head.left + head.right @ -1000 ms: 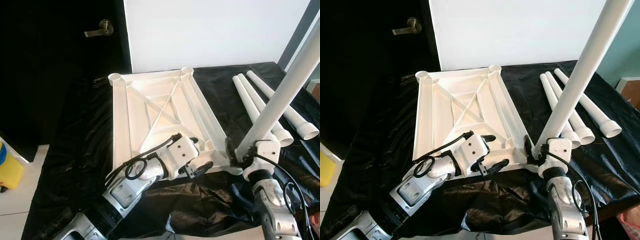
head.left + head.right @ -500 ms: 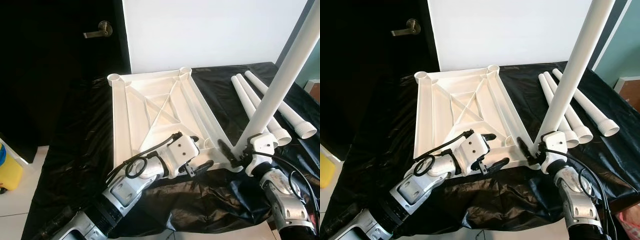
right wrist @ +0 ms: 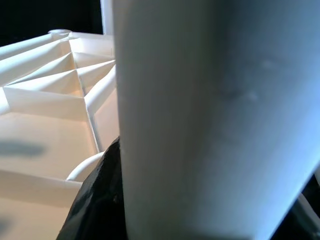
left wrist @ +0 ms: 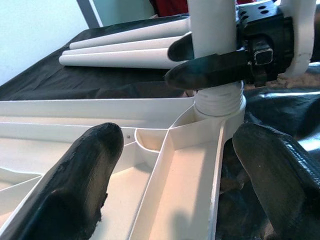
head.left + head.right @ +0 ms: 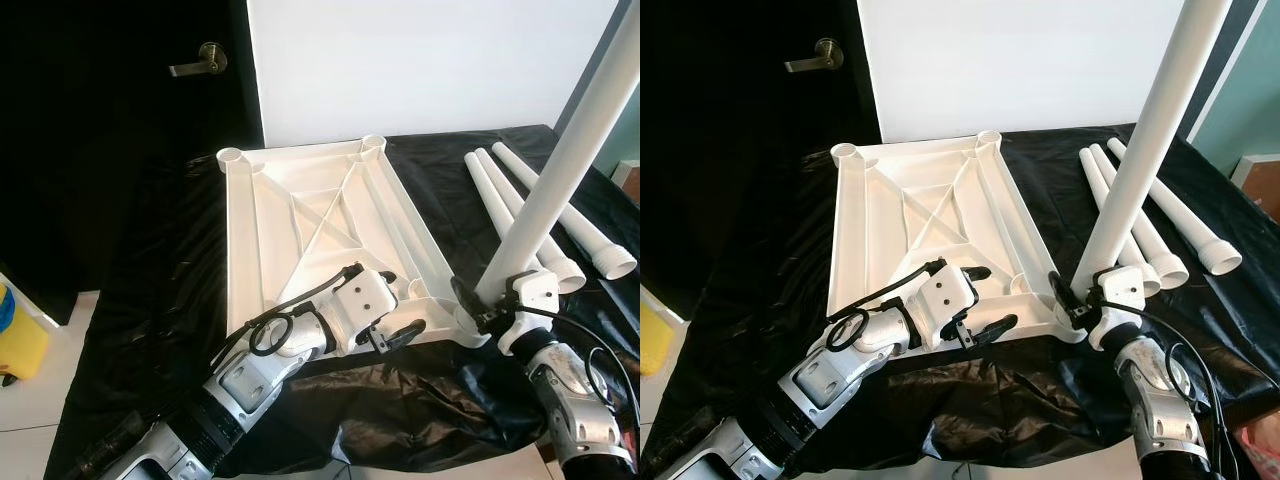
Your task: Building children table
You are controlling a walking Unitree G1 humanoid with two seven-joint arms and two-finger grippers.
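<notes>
A white plastic tabletop (image 5: 320, 235) lies upside down on the black-covered table, its ribbed underside up, round sockets at the corners. One white leg (image 5: 560, 170) stands tilted in the socket at the near right corner. Three more white legs (image 5: 545, 215) lie side by side by the table's right edge.

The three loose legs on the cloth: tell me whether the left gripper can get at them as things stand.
Probably not: the loose legs lie on the robot's right, beyond the upright leg and right gripper; the left gripper is at the tabletop.
</notes>
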